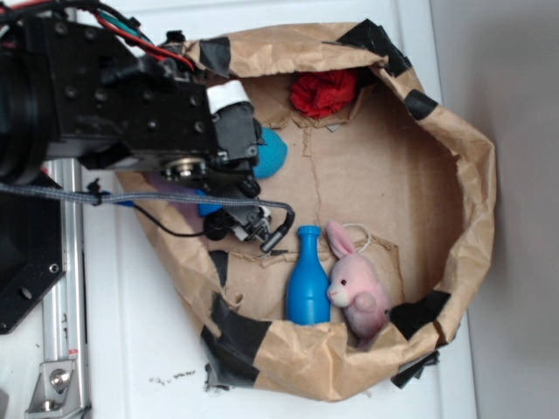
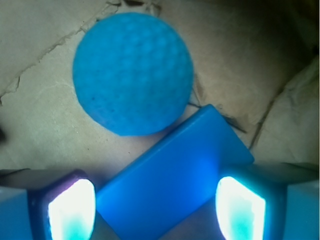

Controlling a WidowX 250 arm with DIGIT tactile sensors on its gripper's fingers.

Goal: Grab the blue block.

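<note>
The blue block [image 2: 175, 170], a flat smooth slab, lies diagonally on the brown paper floor in the wrist view. My gripper [image 2: 155, 200] is open and low over it. The block sits between the left finger [image 2: 70, 210] and the right finger [image 2: 240, 210], and its corners come close to both pads. I cannot tell whether the pads touch it. In the exterior view the black arm [image 1: 131, 96] reaches into the left side of the paper bag [image 1: 472, 175] and hides the gripper and most of the block.
A textured teal ball [image 2: 132, 72] lies right beside the block's upper edge, and the ball [image 1: 272, 153] also peeks out from behind the arm. A blue bottle [image 1: 306, 279], a pink bunny [image 1: 358, 292] and a red cloth [image 1: 323, 92] lie inside the bag. A cable [image 1: 175, 199] crosses below the arm.
</note>
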